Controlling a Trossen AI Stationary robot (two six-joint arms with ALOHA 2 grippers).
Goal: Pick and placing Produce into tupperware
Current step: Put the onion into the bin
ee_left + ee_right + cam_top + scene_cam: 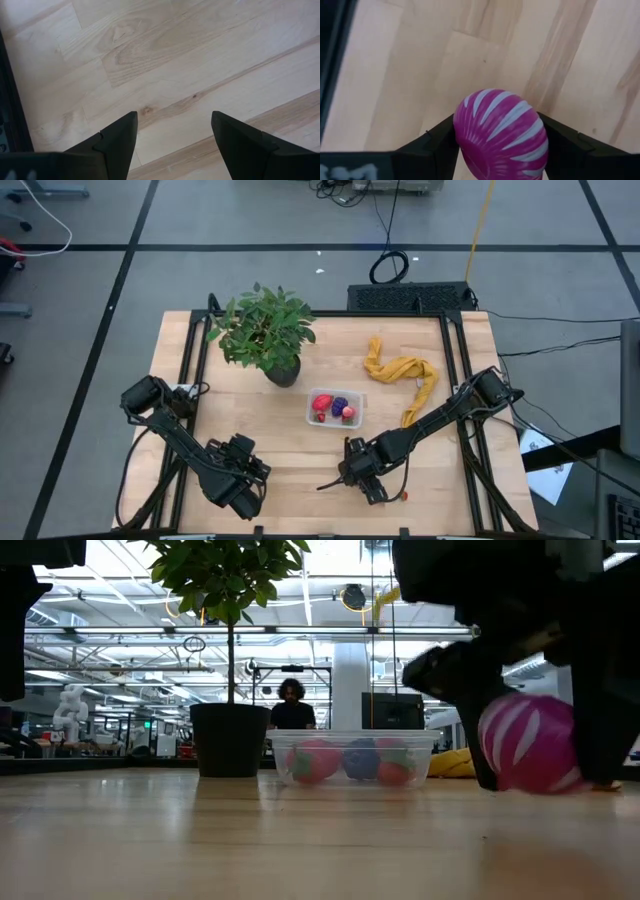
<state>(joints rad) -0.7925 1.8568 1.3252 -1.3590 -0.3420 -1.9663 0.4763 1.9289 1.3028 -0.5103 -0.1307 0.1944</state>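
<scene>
Wooden table point(290, 440) in an open workshop. High view: tupperware point(335, 408) mid-table holds several fruits; right gripper point(362, 476) low near the front edge, left gripper point(238, 480) idle at front left.

Low view: magenta striped fruit point(527, 743) is held just above the table between dark fingers.

Right wrist view: fingers touch both flanks of the fruit point(501, 133); grip appears just formed.

Left wrist view: fingers point(116, 137) apart, holding nothing.

Risk: the rounded toy may squirt out if pinched off-centre.

magenta striped fruit point(501, 134) cut off by wrist view's edge, hidden beneath right pincer point(362, 477) from above
</scene>
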